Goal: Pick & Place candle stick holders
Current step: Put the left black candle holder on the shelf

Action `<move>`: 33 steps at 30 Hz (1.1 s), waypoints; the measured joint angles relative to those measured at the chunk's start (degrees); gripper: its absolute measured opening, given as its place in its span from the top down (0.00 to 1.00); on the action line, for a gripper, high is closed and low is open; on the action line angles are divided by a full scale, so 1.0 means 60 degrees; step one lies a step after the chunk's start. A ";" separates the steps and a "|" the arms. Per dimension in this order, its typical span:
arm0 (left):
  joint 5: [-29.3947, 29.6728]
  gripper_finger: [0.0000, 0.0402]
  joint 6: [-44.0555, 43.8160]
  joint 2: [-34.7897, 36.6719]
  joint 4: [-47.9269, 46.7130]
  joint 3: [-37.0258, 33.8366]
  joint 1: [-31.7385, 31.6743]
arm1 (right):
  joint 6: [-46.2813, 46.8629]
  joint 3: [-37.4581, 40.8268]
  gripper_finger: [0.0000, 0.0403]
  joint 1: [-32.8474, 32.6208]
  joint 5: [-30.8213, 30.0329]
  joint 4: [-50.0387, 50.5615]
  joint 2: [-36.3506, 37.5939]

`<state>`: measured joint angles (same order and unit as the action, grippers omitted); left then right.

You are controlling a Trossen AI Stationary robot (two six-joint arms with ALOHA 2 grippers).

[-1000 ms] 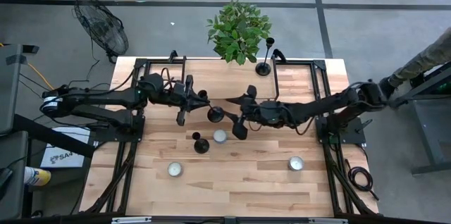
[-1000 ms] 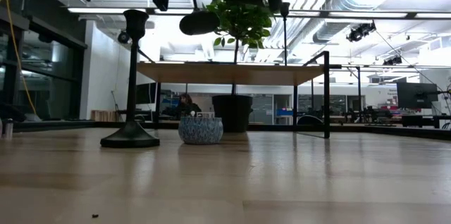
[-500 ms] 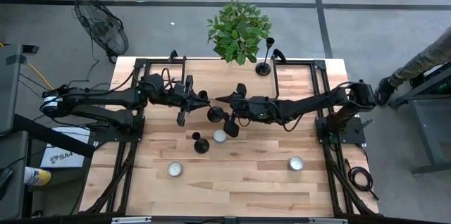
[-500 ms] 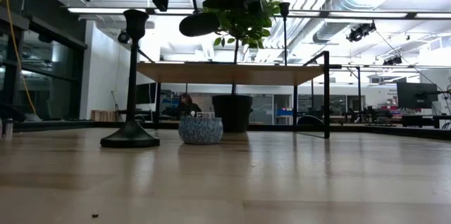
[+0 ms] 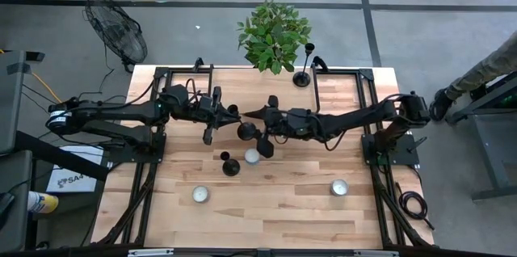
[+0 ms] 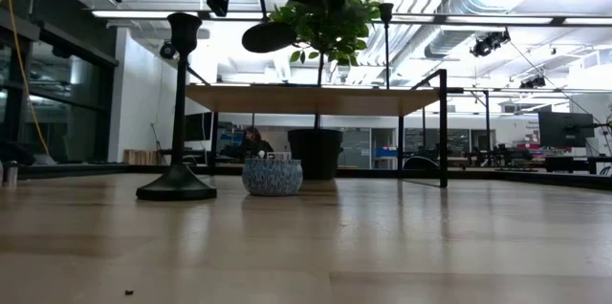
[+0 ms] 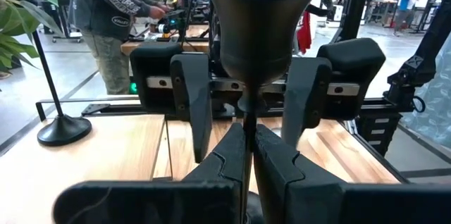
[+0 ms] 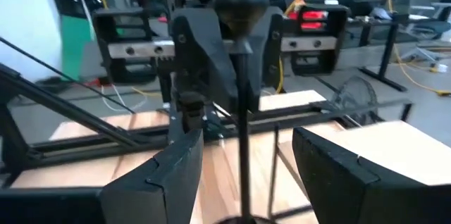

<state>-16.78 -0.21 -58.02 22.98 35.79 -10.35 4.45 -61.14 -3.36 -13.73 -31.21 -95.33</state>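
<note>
My left gripper [image 5: 233,118] is shut on a black candle stick holder [image 5: 245,130] held above the table's middle. Its flared base [image 7: 257,20] points down toward the table and shows in the air in the low view [image 6: 268,34]. My right gripper [image 5: 255,126] is open, its fingers [image 8: 176,175] standing on either side of the stem [image 8: 243,111] without touching it. A second holder [image 5: 229,165] stands on its base on the table, also in the low view [image 6: 179,103]. A third [image 5: 303,75] stands at the far edge by the plant. My left gripper pinches the holder's thin stem [image 7: 247,120] between its two shut fingers, coming level from the table's left. The holder is lifted clear of the table and stands upright across the fingertips, its cup above and its base below.
Three white candles lie on the table [image 5: 252,156], [image 5: 200,195], [image 5: 339,187]. A potted plant [image 5: 273,35] stands beyond the far edge. Black frame rails [image 5: 367,95] run along both sides. A person [image 7: 113,13] stands in the room behind.
My right gripper has gone toward the table's left, up to the holder that my left gripper holds, and its open fingers now stand on either side of the stem. The left gripper and the holder have stayed about where they were.
</note>
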 joint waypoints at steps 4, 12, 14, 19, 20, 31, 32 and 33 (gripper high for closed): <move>-0.0004 0.98 0.0066 -0.0052 -0.0004 0.0004 0.0000 | -0.0018 0.0000 0.47 0.0061 0.0344 -0.0647 -0.0396; -0.0035 0.98 0.0066 -0.0145 -0.0068 0.0004 0.0000 | -0.0065 0.0003 0.49 0.0197 0.0364 -0.1034 -0.0550; -0.0033 0.98 0.0070 -0.0182 -0.0077 0.0004 -0.0004 | -0.0114 0.0001 0.51 0.0191 0.0485 -0.1127 -0.0550; -0.0033 0.98 0.0076 -0.0189 -0.0073 0.0004 -0.0004 | -0.0142 0.0004 0.61 0.0189 0.0538 -0.0744 -0.0551; -0.0029 0.98 0.0073 -0.0189 -0.0073 0.0004 -0.0004 | -0.0142 0.0004 0.63 0.0189 0.0542 -0.0709 -0.0554; -0.0044 0.98 0.0070 -0.0189 -0.0073 0.0004 -0.0004 | -0.0177 0.0004 0.82 0.0189 0.0538 -0.0701 -0.0554; -0.0044 0.98 0.0070 -0.0189 -0.0075 0.0004 -0.0004 | -0.0178 0.0004 0.83 0.0189 0.0538 -0.0701 -0.0554; -0.0044 0.98 0.0070 -0.0189 -0.0079 0.0004 -0.0004 | -0.0178 0.0004 0.85 0.0189 0.0538 -0.0701 -0.0554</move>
<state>-17.04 0.21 -59.16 22.51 35.81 -10.37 3.38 -61.12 -2.22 -10.50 -35.42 -98.65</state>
